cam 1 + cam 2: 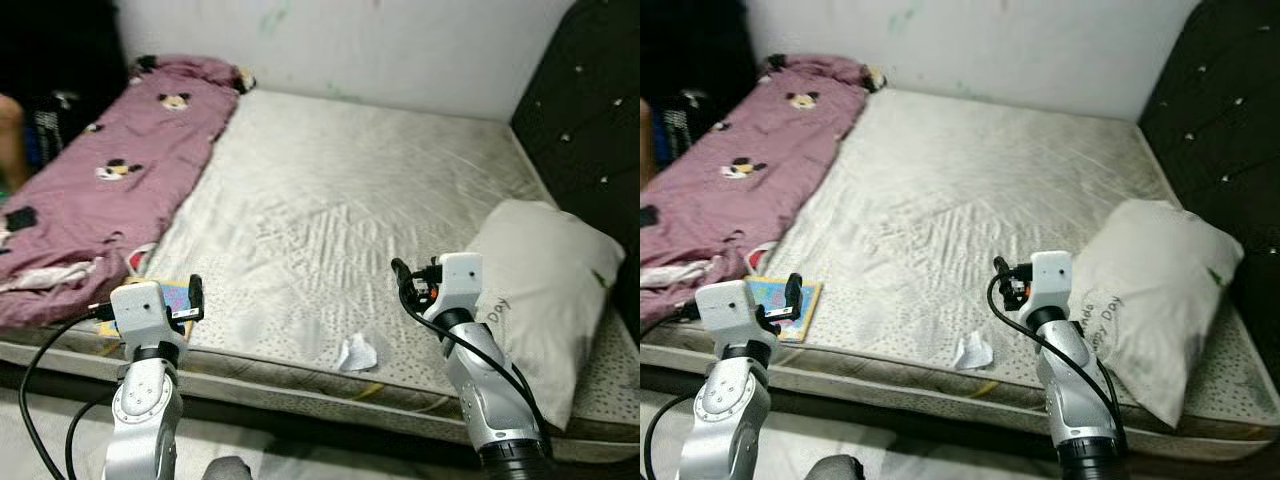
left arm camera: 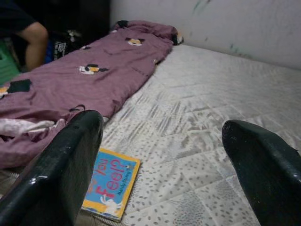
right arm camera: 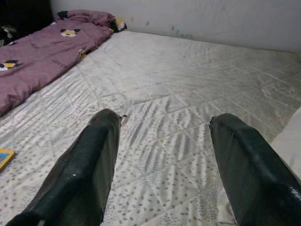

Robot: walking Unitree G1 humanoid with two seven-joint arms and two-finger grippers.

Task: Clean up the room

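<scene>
A wide bed with a bare pale mattress (image 1: 350, 190) lies before me. A purple blanket (image 1: 110, 170) with cartoon mouse prints is rumpled along its left side. A colourful children's book (image 2: 110, 181) lies flat near the front left corner, just beyond my left gripper (image 2: 162, 123), which is open and empty above the mattress edge. A crumpled white paper scrap (image 1: 357, 353) sits by the front edge, between both arms. My right gripper (image 3: 165, 117) is open too, hovering over the mattress beside a white pillow (image 1: 540, 300) that lies at the right.
A black tufted headboard (image 1: 590, 110) rises along the bed's right side, and a pale wall runs behind. At the far left, beyond the blanket, a person's arm (image 2: 35, 42) shows among dark clutter. The mattress middle is bare fabric.
</scene>
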